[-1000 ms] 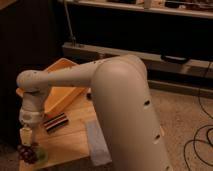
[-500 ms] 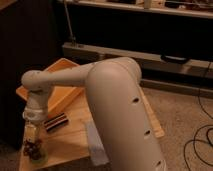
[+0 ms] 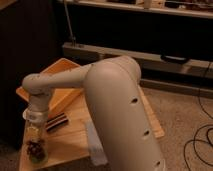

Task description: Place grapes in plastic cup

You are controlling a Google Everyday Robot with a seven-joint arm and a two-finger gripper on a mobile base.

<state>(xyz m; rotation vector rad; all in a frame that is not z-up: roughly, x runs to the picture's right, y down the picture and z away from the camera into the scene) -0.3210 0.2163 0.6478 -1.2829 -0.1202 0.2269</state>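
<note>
The grapes (image 3: 33, 148) are a dark red-purple cluster at the table's front left corner. They sit at the mouth of the plastic cup (image 3: 40, 157), whose pale green translucent wall shows around and below them. My gripper (image 3: 34, 137) slants down from the white arm's wrist (image 3: 36, 112), directly over the cup. It is starting to open at the top of the grapes. The cup's far side is hidden behind the grapes and the gripper.
The wooden table (image 3: 75, 137) holds an open wooden tray (image 3: 57, 82) at the back left, a dark striped packet (image 3: 56, 122) beside the wrist and a pale grey packet (image 3: 95, 144) in the middle. My bulky white arm (image 3: 117, 110) covers the table's right half.
The gripper has carried the grapes a little to the right, from beside the cup to over its mouth. The arm's elbow has swung with it.
</note>
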